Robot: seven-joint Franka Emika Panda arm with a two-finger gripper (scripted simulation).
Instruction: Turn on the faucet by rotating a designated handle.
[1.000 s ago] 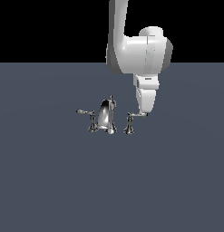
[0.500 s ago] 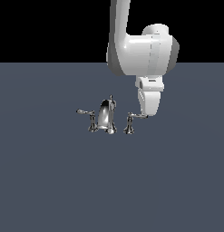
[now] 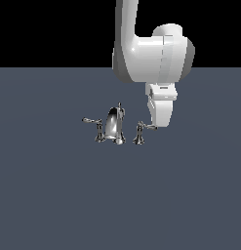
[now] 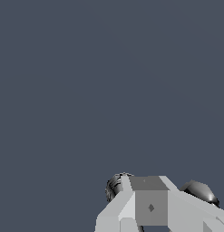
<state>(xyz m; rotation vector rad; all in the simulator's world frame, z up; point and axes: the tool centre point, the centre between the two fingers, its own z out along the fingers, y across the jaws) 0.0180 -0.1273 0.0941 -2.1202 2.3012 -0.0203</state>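
White tool (image 3: 158,124) low at tip of small chrome lever handle (image 3: 140,132) beside curved chrome faucet spout (image 3: 114,124); tool open or closed: cannot tell.

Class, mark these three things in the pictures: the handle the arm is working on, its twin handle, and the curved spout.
handle (image 3: 139,133): exterior view, on its flared post.
twin handle (image 3: 91,120): exterior view, on its lever, which points to the exterior view's left.
spout (image 3: 113,124): exterior view, on the middle of its curved body.
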